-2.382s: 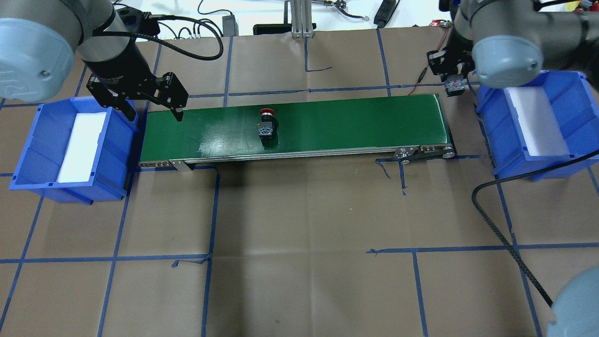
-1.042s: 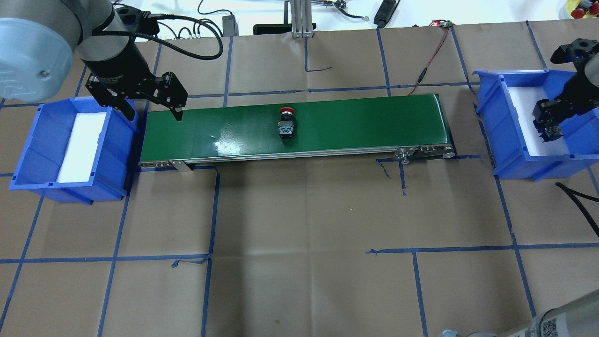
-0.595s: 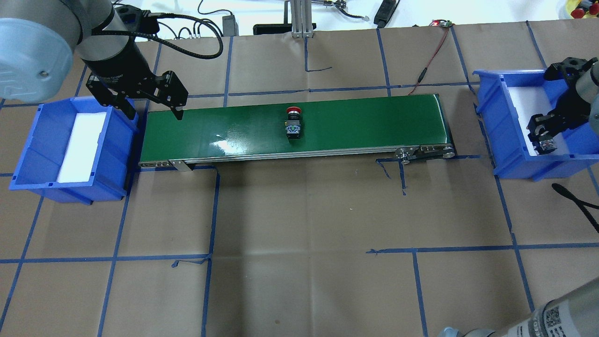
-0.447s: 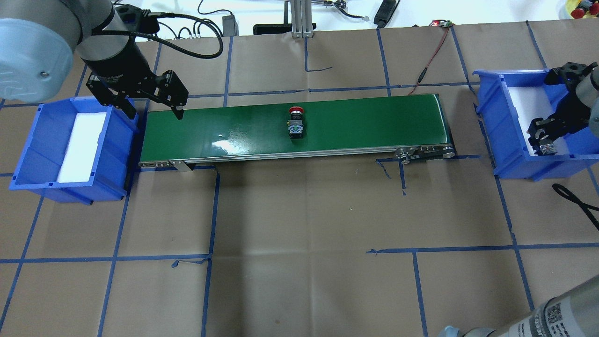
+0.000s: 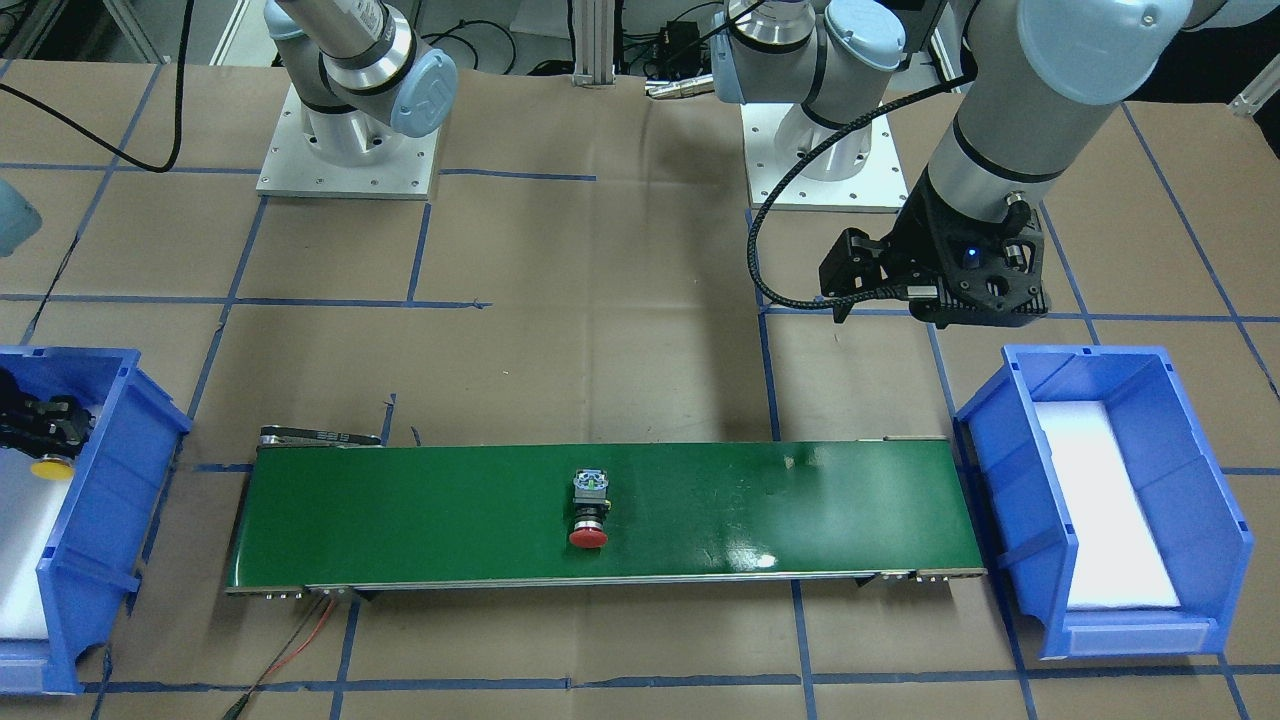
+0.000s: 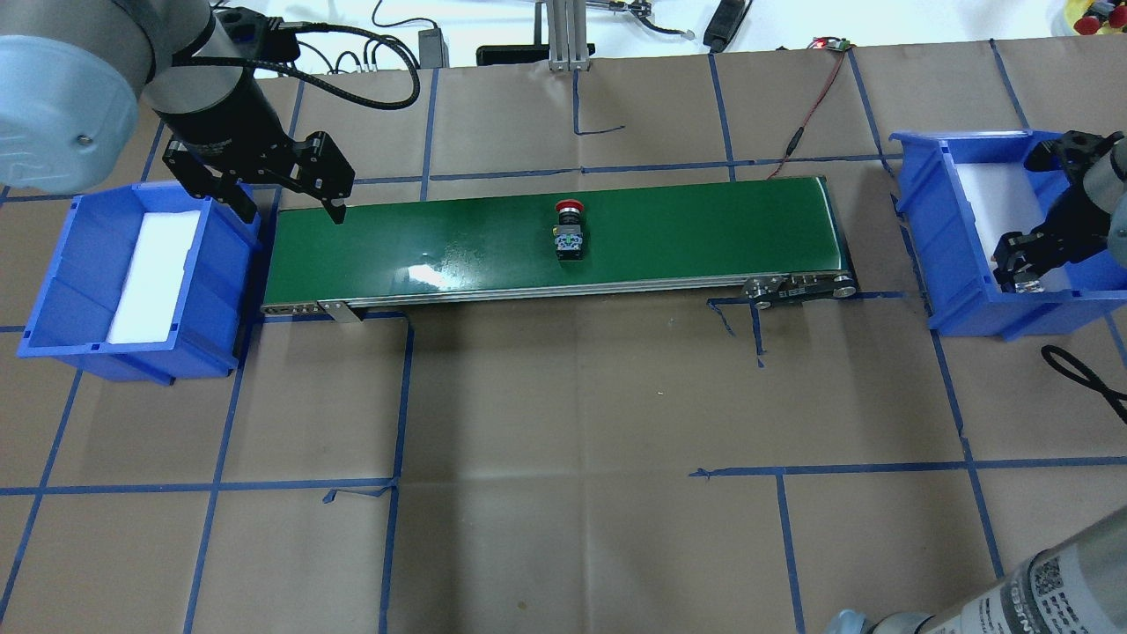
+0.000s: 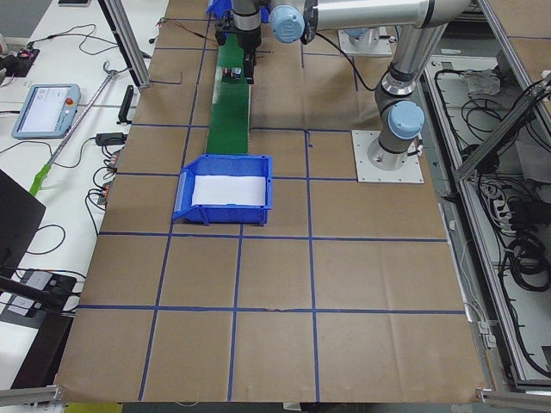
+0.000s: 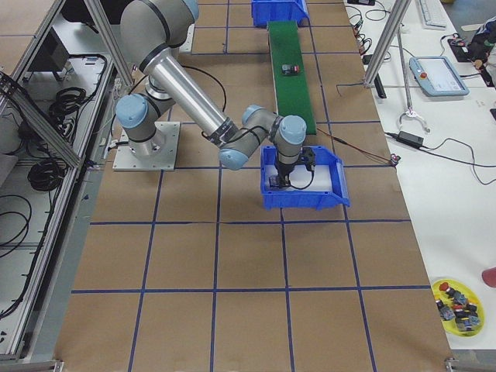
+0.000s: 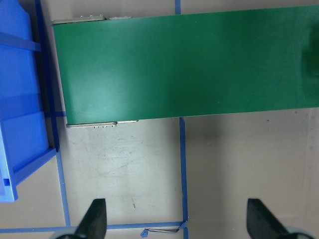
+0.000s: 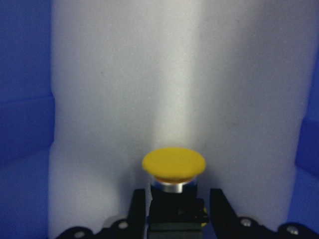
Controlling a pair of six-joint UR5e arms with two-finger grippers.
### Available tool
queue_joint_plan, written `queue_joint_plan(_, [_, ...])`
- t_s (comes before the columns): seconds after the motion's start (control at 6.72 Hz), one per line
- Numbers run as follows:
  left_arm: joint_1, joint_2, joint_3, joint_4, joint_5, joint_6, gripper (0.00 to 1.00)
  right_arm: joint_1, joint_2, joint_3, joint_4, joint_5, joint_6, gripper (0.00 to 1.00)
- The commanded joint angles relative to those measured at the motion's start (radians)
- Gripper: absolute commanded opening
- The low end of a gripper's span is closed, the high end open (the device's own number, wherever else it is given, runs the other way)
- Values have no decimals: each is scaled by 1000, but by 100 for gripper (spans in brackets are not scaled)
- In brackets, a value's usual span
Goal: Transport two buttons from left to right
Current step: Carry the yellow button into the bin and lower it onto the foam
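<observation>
The red button [image 6: 570, 232] lies on its side at the middle of the green conveyor belt [image 6: 704, 229]; it also shows in the front view [image 5: 590, 510]. My right gripper [image 6: 1021, 269] is inside the right blue bin [image 6: 960, 238], shut on the yellow button [image 10: 173, 164], just above the white foam [image 10: 149, 74]. The yellow cap shows in the front view [image 5: 50, 467]. My left gripper [image 6: 289, 207] is open and empty, hovering over the belt's left end next to the left blue bin [image 6: 53, 291]. Its fingertips [image 9: 97, 219] frame bare paper.
The left bin holds only white foam [image 6: 154, 273]. A red wire [image 6: 814, 97] runs off the belt's far right corner. A black cable [image 6: 1087, 379] lies in front of the right bin. A yellow tray of spare parts [image 8: 457, 298] sits far off.
The red button has ridden rightward along the belt. My right gripper carried the yellow button from the belt's right end into the right bin and lowered. The left arm stayed still.
</observation>
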Motion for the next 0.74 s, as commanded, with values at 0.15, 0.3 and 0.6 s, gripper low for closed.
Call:
queue_joint_plan(0.15, [0,0,0,0,3,0,100,-1,-1,-1,-1,9,5,100])
queue_joint_plan(0.3, [0,0,0,0,3,0,100,0,-7,-5,2,8,5,100])
queue_joint_plan(0.6, [0,0,0,0,2,0,100,11,-50,-14,9,3,34,100])
